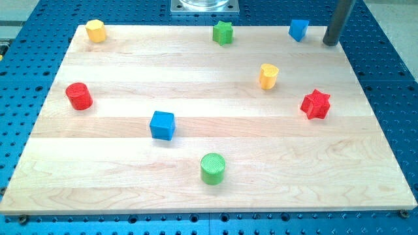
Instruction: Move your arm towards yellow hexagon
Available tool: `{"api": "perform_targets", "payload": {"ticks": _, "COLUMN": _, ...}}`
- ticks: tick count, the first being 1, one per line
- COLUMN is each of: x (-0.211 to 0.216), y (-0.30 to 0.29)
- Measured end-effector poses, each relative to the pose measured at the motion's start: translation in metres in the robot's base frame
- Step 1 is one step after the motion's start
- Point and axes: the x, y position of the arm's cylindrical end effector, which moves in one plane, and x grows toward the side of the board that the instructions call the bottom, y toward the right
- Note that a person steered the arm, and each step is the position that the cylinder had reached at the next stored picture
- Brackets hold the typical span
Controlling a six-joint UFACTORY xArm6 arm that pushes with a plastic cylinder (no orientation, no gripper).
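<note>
- Up at the view's top right, my tip (pixel 330 44) rests at the far right corner of the wooden board (pixel 209 137), just right of the blue block (pixel 299 29) and apart from it.
- No jaws exist on this rod, so nothing is open, closed or clamped.
- The yellow hexagon (pixel 96 30) sits at the board's top left corner, well apart from my tip, across the whole width of the board.
- Between them along the top edge stands the green star (pixel 223 32).
- Further down lie the yellow block (pixel 268 76), the red star (pixel 316 104) at the right, the red cylinder (pixel 79 96) at the left, the blue cube (pixel 162 125) and the green cylinder (pixel 213 168) near the bottom.
</note>
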Motion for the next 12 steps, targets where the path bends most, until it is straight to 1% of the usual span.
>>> {"api": "perform_targets", "payload": {"ticks": 1, "x": 0.035, "y": -0.022}}
{"api": "perform_targets", "payload": {"ticks": 2, "x": 0.070, "y": -0.107}}
{"api": "perform_targets", "payload": {"ticks": 3, "x": 0.070, "y": -0.150}}
{"api": "perform_targets", "payload": {"ticks": 4, "x": 0.071, "y": -0.150}}
{"api": "perform_targets", "payload": {"ticks": 5, "x": 0.093, "y": -0.212}}
{"api": "perform_targets", "payload": {"ticks": 6, "x": 0.107, "y": -0.362}}
{"api": "perform_targets", "payload": {"ticks": 7, "x": 0.121, "y": -0.458}}
{"api": "perform_targets", "payload": {"ticks": 8, "x": 0.137, "y": -0.465}}
{"api": "perform_targets", "payload": {"ticks": 9, "x": 0.139, "y": -0.468}}
{"api": "perform_targets", "payload": {"ticks": 10, "x": 0.127, "y": -0.527}}
{"api": "perform_targets", "payload": {"ticks": 11, "x": 0.106, "y": -0.580}}
{"api": "perform_targets", "payload": {"ticks": 12, "x": 0.083, "y": -0.579}}
